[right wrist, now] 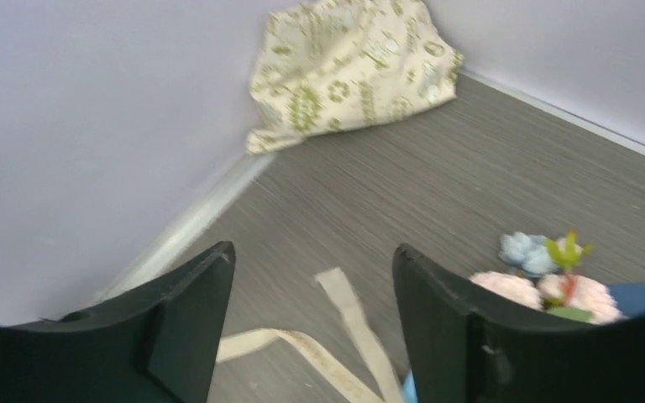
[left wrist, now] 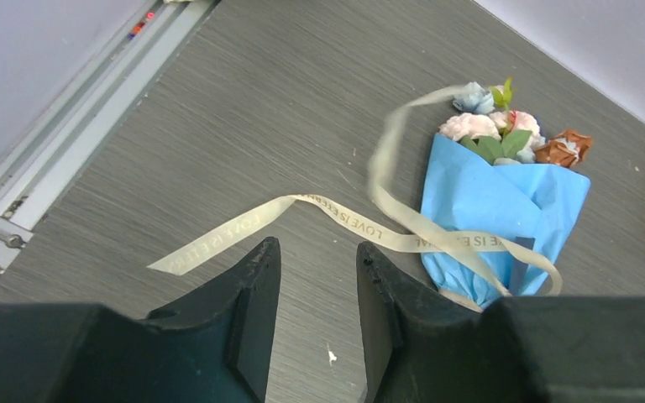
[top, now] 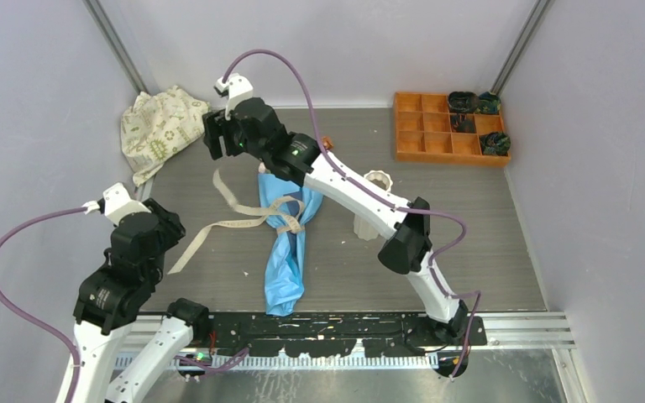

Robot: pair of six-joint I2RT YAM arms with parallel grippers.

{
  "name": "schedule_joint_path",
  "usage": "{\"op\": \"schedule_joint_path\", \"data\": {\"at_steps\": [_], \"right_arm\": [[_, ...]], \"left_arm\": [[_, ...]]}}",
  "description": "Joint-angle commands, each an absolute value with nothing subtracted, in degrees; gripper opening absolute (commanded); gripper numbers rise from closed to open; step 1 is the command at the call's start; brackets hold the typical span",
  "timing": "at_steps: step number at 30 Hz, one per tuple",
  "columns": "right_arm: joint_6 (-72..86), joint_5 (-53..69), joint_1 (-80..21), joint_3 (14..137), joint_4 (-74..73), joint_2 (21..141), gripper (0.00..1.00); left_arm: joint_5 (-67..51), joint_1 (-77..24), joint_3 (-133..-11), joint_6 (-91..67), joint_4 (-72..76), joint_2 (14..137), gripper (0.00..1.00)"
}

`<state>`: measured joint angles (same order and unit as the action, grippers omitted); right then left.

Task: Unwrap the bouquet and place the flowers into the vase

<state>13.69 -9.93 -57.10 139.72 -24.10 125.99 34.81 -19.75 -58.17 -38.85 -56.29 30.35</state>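
L gripper (left wrist: 317, 248) spread, nothing in it; R gripper (right wrist: 312, 252) wide apart too. Ribbon (left wrist: 361, 228) slack across bouquet (left wrist: 504, 197).

top: high, rearward, looking down, whole table (top: 470, 252) | left wrist: low, near, facing bouquet (left wrist: 495, 201) | right wrist: facing cloth (right wrist: 353, 67) corner | shared: ribbon (left wrist: 361, 228)

Crumpled print cloth (top: 161, 126) in worktop (top: 470, 235) far-left corner; orange tray (top: 411, 126) far-right, dark items (top: 495, 143) in right compartments.
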Motion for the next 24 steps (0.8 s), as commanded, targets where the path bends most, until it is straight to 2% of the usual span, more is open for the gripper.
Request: {"op": "schedule_joint_path", "data": {"at_steps": [1, 3, 10, 17, 21, 24], "right_arm": [[11.74, -13.66, -56.00, 129.40, -16.28, 118.94, 0.84], [9.49, -15.77, -56.06, 122.81, -14.59, 113.45, 0.99], [10.59, -20.48, -56.00, 98.85, -16.83, 94.55, 0.98], [20.87, -17.24, -56.90, 80.55, -21.97, 82.21, 0.60], [24.37, -16.53, -57.69, 72.48, -21.97, 79.45, 0.44], [25.83, -15.97, -57.98, 67.96, -21.46, 78.85, 0.40]], "left_arm": [[30.88, -19.52, -56.49, -37.84, -49.85, 29.40, 0.40], [26.41, -19.52, -55.47, -35.91, -47.22, 30.15, 0.40], [9.65, -19.51, -50.80, -33.58, -37.72, 35.42, 0.44], [-1.19, -19.59, -43.73, -37.48, -27.61, 40.30, 0.41], [-7.95, -20.81, -39.54, -42.23, -19.41, 46.34, 0.38], [-6.06, -25.28, -37.99, -42.66, -15.82, 50.72, 0.36]]}}
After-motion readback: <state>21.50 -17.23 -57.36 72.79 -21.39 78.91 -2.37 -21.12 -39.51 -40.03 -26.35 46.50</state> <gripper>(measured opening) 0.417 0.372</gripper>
